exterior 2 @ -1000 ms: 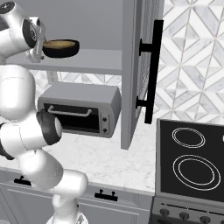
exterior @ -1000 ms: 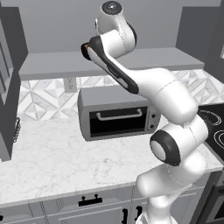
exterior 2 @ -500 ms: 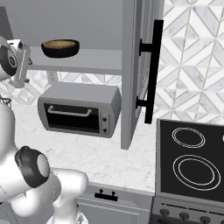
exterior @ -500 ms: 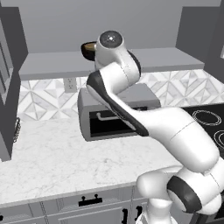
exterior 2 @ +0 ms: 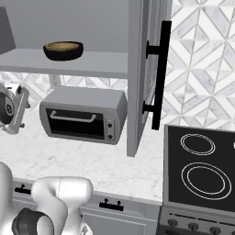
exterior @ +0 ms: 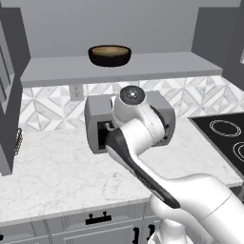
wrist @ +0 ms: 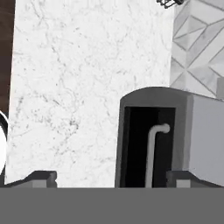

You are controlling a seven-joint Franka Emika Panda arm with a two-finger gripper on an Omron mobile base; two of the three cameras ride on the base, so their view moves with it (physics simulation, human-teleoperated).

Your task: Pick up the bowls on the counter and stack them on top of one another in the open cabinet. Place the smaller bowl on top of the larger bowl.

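Dark finger tips of the pincer (wrist: 111, 179) stand wide apart at the bottom of the hand view, released and grasping nothing, above the white marble table (wrist: 65, 87) and the silver toaster oven (wrist: 148, 140) with its dark glass door. On the table (exterior: 52, 176) the toaster oven (exterior: 95, 121) sits behind the white arm (exterior: 143, 138), with the black stovetop (exterior: 224, 138) to its right. Higher up, the tan smaller bowl (exterior: 109, 50) rests nested inside the glossy black larger bowl (exterior: 110, 59) on the shelf floor of the open cabinet (exterior: 157, 64), left of centre.
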